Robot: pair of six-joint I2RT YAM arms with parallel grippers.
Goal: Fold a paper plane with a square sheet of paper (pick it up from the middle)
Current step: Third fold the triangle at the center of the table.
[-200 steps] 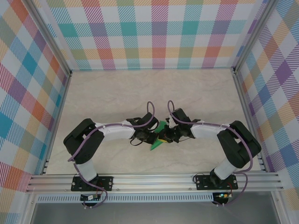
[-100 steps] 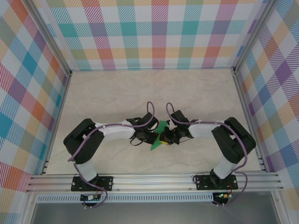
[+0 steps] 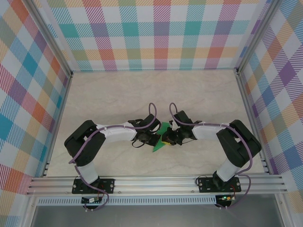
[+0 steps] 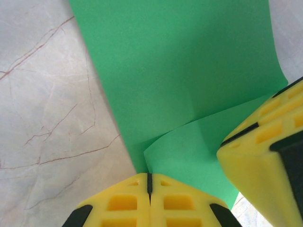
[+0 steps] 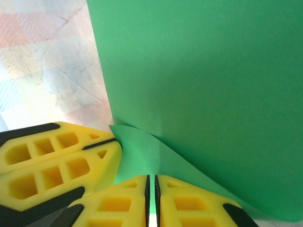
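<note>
The square sheet of paper (image 3: 162,136) is bright green, partly folded, and lying on the table under the two grippers. In the left wrist view the sheet (image 4: 180,71) has a folded flap running down into my left gripper (image 4: 149,176), which is shut on its edge. In the right wrist view a curled layer of the sheet (image 5: 203,85) enters my right gripper (image 5: 151,178), which is slightly open with green showing in the thin slit. The two grippers (image 3: 156,140) (image 3: 167,138) meet tip to tip at the paper. The right fingers (image 4: 265,151) press close beside the left ones.
The marble-patterned tabletop (image 3: 142,94) stretches behind the arms. Plaid walls (image 3: 156,38) close in the back and both sides. An aluminium rail (image 3: 156,182) runs along the near edge by the arm bases.
The right arm's elbow has shifted slightly left. Both grippers and the green sheet stay in almost the same spot.
</note>
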